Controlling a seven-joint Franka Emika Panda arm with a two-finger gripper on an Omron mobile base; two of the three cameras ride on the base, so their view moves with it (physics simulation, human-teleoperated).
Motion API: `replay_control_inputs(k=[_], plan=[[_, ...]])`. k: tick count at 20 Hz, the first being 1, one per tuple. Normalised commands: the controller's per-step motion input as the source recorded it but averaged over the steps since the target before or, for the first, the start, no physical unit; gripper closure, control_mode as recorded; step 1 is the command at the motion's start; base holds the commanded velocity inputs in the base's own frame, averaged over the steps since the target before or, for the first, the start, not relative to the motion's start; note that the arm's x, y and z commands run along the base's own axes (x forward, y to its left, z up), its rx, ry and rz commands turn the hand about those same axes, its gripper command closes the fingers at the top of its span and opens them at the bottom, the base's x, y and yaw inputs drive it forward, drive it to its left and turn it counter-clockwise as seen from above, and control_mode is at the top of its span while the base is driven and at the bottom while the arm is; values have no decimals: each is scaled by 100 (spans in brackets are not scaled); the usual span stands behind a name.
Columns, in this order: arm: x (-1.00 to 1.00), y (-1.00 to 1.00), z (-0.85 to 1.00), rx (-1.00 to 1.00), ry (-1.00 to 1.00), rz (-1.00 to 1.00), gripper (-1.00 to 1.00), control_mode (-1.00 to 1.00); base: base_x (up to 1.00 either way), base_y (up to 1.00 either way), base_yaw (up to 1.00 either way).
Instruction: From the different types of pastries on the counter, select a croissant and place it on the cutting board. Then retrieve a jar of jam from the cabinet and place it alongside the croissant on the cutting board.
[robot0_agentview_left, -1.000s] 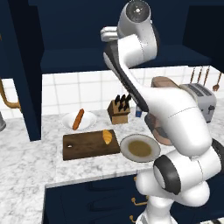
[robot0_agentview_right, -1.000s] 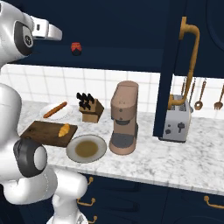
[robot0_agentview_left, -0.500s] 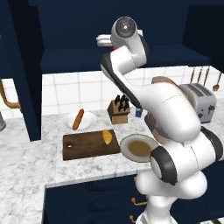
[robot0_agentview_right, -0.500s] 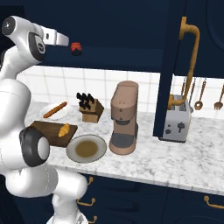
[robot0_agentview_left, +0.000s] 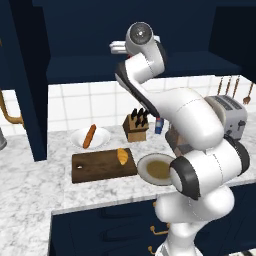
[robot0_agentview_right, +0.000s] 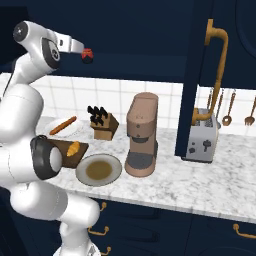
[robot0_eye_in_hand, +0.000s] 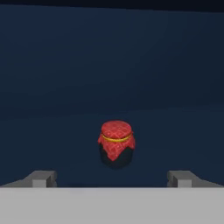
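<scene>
The claw is spread wide and empty, aimed at the jar standing upright on the cabinet shelf, centred between the 2 tips. Best to push straight in, level, closing only once the fingers flank the jar's body below the cloth lid. The croissant lies on the cutting board on the bench.

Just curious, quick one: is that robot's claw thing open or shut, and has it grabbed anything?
Gripper: open, fingers wide apart, holding nothing; the jar of jam stands ahead, untouched.

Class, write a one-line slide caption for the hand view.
Open fingers frame the jar of jam, standing upright and untouched on the dark cabinet shelf ahead.
</scene>
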Motion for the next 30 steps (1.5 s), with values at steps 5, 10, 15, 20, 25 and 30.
replay_control_inputs(k=[5,10,15,20,25,30], plan=[[35,-10,-18,0,0,0,-100,-100,0,0,0],[38,-6,-14,0,0,0,-100,-100,0,0,0],[40,-2,-12,0,1,0,-100,-100,0,0,0],[42,-1,-12,0,4,0,-100,-100,0,0,0],[39,-1,-12,0,2,0,-100,-100,0,0,0],[44,0,-17,0,0,0,100,-100,0,0,0]])
